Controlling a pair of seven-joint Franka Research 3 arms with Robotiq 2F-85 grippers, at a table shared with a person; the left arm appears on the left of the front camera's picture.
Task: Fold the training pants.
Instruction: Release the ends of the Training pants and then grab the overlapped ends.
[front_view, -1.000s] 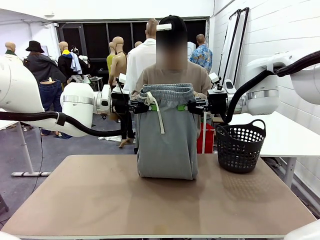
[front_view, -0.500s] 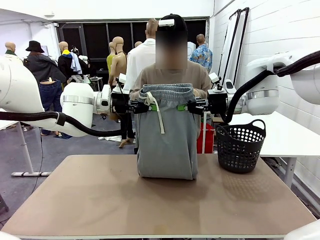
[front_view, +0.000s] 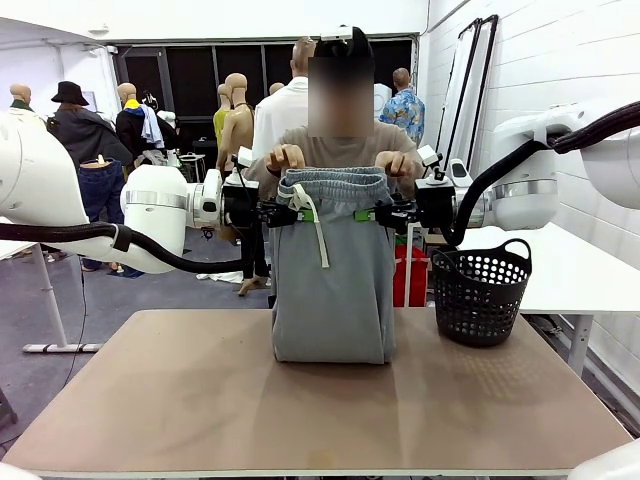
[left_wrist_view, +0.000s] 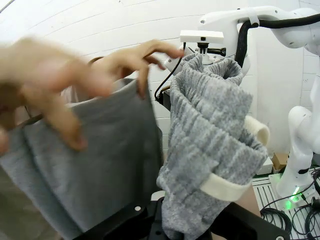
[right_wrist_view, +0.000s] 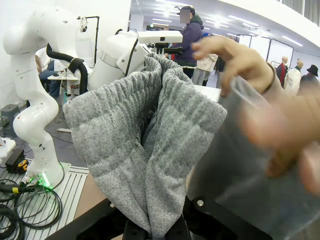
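The grey training pants (front_view: 333, 280) hang between the arms, waistband up, their lower fold resting on the bench (front_view: 200, 400). The left end effector (front_view: 303, 214) is clamped tight on the waistband's left edge, the right end effector (front_view: 364, 214) on its right edge. A person's hands (front_view: 285, 157) are at the waistband's top

A robotics lab hall (white block wall (front_view: 560, 90), loose floor cables (right_wrist_view: 10, 188)) with a plain worktable (front_view: 300, 400).
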